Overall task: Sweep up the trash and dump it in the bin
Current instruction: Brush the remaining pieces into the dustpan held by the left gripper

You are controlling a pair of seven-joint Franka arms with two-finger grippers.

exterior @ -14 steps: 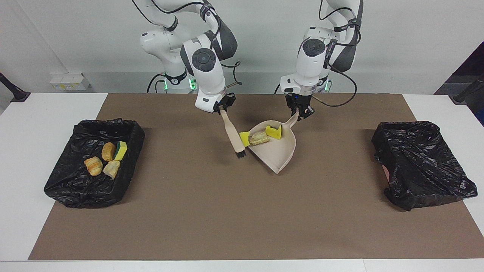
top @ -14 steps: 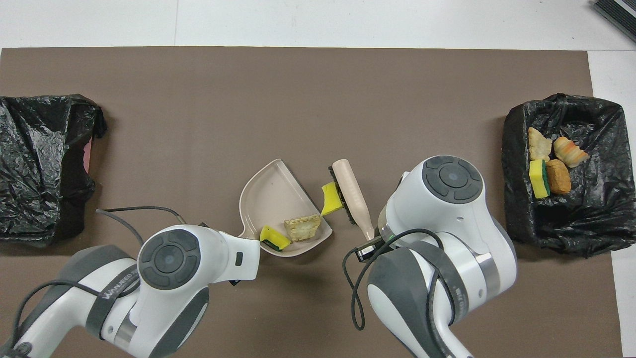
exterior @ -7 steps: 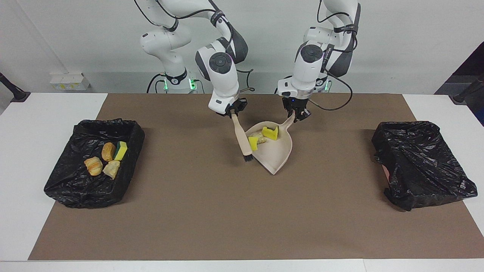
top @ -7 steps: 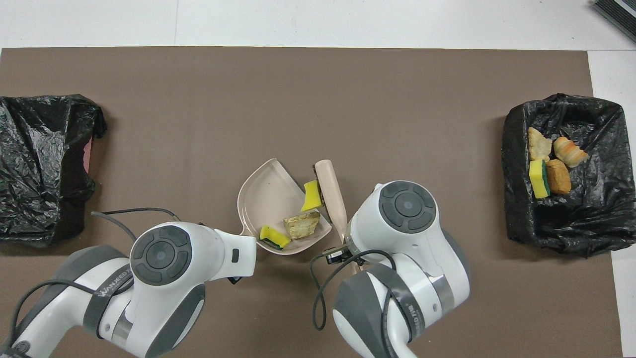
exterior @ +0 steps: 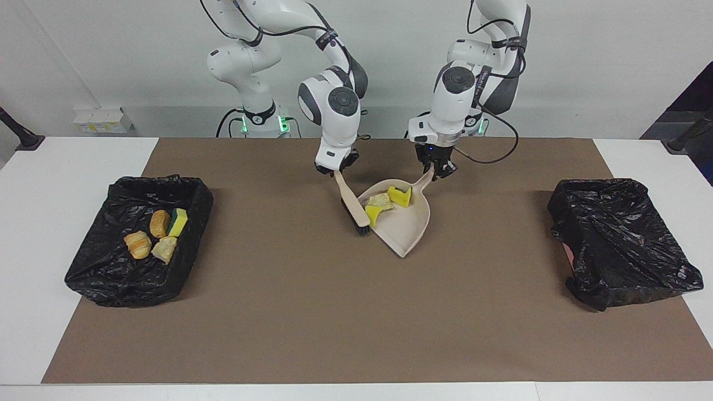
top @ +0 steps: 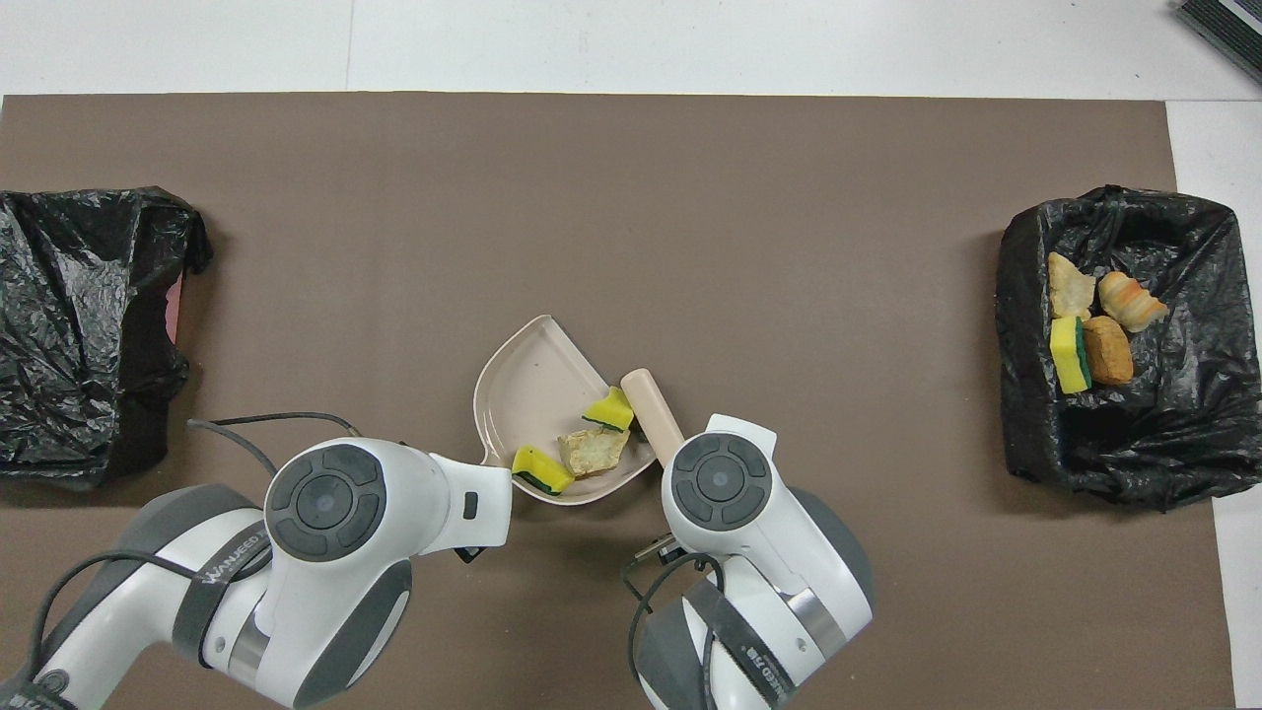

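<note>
So the right gripper is clamped tight on the handle end of the beige brush, which slants down so its dark bristles sit right at the open lip of the dustpan. The left gripper is clenched on the dustpan's handle, up at the end of the pan closest to the robots. Both are over the middle of the bench, toward the robots' edge.

Three bits of the trash are in the pan: a yellow sponge chunk close to the handle, a tan bread lump touching it, and another yellow sponge piece just beside the brush head (from overhead it shows a green scouring layer on one side). All three are bunched in the handle half of the pan.

The other four pieces lie in the black-lined bin at the right arm's end of the bench: two golden-brown pastry lumps, a paler bread piece and a yellow-and-green sponge, clustered together. A second black-lined bin sits at the left arm's end.
</note>
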